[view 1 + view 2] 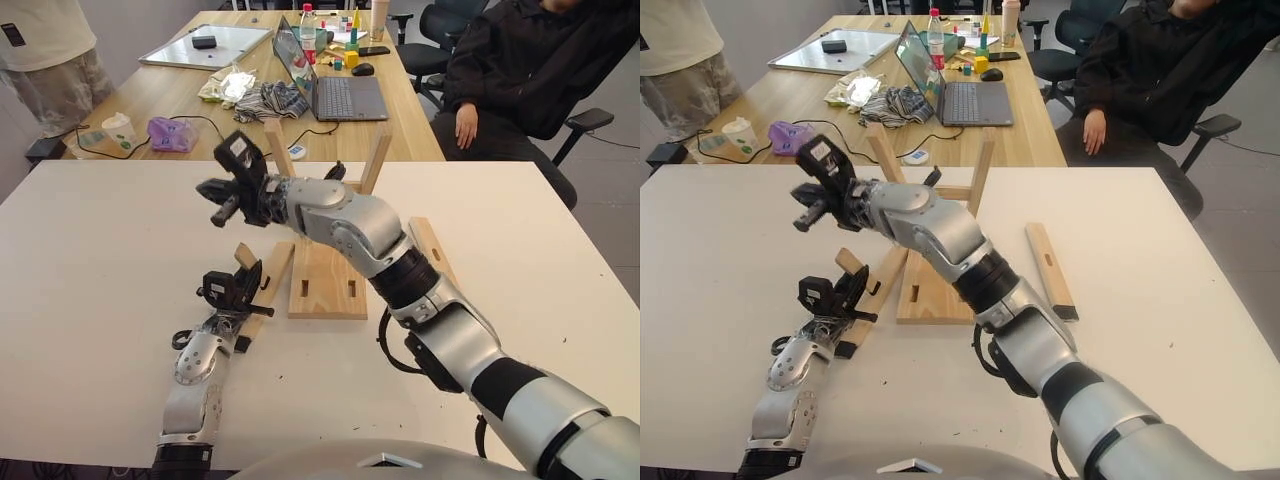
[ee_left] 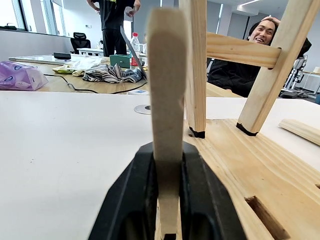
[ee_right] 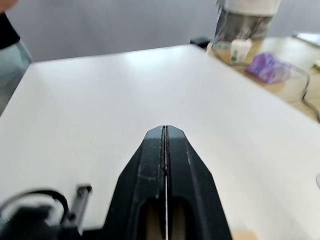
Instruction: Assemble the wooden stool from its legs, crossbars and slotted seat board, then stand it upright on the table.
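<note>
The slotted seat board (image 1: 325,290) lies flat mid-table. Two legs (image 1: 279,150) joined by a crossbar (image 1: 955,192) stand in its far slots. My left gripper (image 1: 243,285) rests on the table just left of the board, shut on a short wooden bar (image 2: 167,75) whose end (image 1: 243,255) pokes out above the fingers. Another leg (image 1: 277,268) lies along the board's left edge. A loose leg (image 1: 1050,270) lies to the board's right. My right gripper (image 1: 215,205) hangs above the table, left of the standing legs, shut (image 3: 165,129) with nothing in it.
Beyond the white table (image 1: 90,260) stands a wooden desk with a laptop (image 1: 335,95), a purple pouch (image 1: 170,133), cables and clutter. A person sits on a chair (image 1: 590,120) at the back right. Bare tabletop lies left and right of the parts.
</note>
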Tool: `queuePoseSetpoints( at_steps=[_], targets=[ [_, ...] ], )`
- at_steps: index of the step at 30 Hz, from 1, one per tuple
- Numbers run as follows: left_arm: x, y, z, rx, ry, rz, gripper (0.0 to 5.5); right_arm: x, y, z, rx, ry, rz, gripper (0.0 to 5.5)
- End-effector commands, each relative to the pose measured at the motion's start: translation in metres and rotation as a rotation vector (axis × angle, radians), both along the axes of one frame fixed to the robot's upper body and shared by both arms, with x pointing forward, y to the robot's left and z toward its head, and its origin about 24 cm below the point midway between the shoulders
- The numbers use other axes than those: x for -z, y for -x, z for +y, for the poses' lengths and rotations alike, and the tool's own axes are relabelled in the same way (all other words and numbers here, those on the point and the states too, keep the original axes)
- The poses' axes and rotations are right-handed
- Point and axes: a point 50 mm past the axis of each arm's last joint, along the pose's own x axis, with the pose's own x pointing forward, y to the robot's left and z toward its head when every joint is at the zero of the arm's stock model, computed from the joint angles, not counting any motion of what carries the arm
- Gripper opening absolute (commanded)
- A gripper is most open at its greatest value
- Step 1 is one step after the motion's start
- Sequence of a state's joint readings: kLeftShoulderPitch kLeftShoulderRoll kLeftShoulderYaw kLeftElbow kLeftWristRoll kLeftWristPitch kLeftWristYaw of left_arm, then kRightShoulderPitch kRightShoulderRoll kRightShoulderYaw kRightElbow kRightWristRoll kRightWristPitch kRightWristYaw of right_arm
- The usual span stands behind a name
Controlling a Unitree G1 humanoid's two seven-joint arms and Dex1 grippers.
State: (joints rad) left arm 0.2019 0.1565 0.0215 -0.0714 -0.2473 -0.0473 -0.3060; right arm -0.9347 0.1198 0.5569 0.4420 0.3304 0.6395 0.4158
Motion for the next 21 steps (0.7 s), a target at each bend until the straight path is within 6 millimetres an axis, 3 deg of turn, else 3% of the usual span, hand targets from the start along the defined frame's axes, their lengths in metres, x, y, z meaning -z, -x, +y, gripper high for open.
queuePoseSetpoints(
  at_steps=[1, 3, 5, 6, 8, 9, 11, 13, 15, 17, 21],
  targets=[
    [0.027, 0.015, -0.006, 0.024, 0.003, 0.171, 0.38, 0.097, 0.037, -0.015, -0.064, 0.288, 0.222, 0.00],
    [0.028, 0.016, -0.006, 0.021, 0.003, 0.173, 0.38, 0.091, 0.029, -0.016, -0.036, 0.248, 0.164, 0.00],
    [0.028, 0.015, -0.007, 0.026, -0.009, 0.168, 0.38, 0.026, 0.008, -0.006, 0.067, -0.119, -0.015, 0.00],
    [0.027, 0.014, -0.005, 0.031, -0.036, 0.164, 0.38, -0.013, 0.001, -0.011, 0.115, -0.317, -0.089, 0.00],
    [0.023, 0.008, -0.002, 0.045, -0.079, 0.148, 0.38, -0.082, -0.009, -0.042, 0.195, -0.636, -0.163, 0.00],
    [0.020, 0.004, -0.001, 0.050, -0.088, 0.138, 0.38, -0.108, -0.011, -0.061, 0.223, -0.748, -0.185, 0.00],
    [0.015, -0.001, 0.002, 0.058, -0.094, 0.121, 0.95, -0.144, -0.016, -0.102, 0.294, -0.873, -0.260, 0.00],
    [0.010, -0.005, 0.006, 0.063, -0.098, 0.109, 1.36, -0.158, -0.018, -0.131, 0.357, -0.899, -0.316, 0.00],
    [0.002, -0.010, 0.010, 0.067, -0.109, 0.085, 1.89, -0.155, -0.022, -0.150, 0.426, -0.885, -0.328, 0.00],
    [-0.017, -0.015, 0.019, 0.106, -0.128, 0.051, 1.89, -0.147, -0.024, -0.164, 0.499, -0.864, -0.328, 0.00],
    [-0.105, -0.050, 0.054, 0.320, -0.170, 0.032, 1.89, -0.144, -0.024, -0.189, 0.637, -0.861, -0.361, 0.00]
  ],
)
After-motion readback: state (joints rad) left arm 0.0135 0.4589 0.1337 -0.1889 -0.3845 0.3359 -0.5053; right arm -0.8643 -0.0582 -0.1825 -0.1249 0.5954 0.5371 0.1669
